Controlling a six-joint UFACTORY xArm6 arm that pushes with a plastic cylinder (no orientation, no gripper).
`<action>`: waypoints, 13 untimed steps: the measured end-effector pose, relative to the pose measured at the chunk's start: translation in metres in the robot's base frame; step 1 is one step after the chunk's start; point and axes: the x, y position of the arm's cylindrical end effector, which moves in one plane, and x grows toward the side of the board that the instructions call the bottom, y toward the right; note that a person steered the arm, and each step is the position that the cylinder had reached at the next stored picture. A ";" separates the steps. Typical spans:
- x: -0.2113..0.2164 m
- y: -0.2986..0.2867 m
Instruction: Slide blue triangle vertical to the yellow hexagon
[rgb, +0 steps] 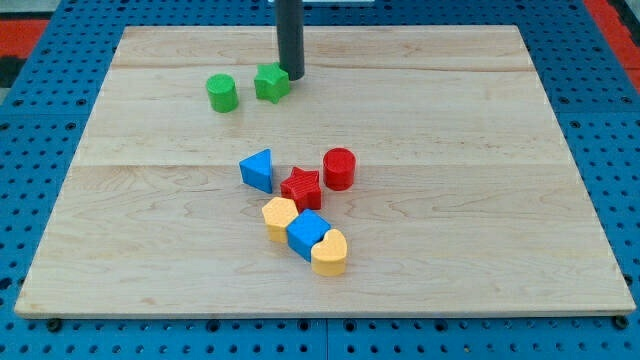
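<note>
The blue triangle (258, 170) lies near the middle of the wooden board (150, 200). The yellow hexagon (279, 217) lies just below and to the right of it, a small gap apart. My tip (291, 76) is near the view's top, touching or just beside the right side of the green star (271, 83), far above the blue triangle.
A green cylinder (222, 92) stands left of the green star. A red star (301, 187) and a red cylinder (339, 168) sit right of the blue triangle. A blue cube (307, 235) and a yellow heart (329, 252) continue the row from the hexagon.
</note>
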 end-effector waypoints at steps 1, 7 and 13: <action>0.000 -0.010; 0.065 0.026; 0.189 -0.043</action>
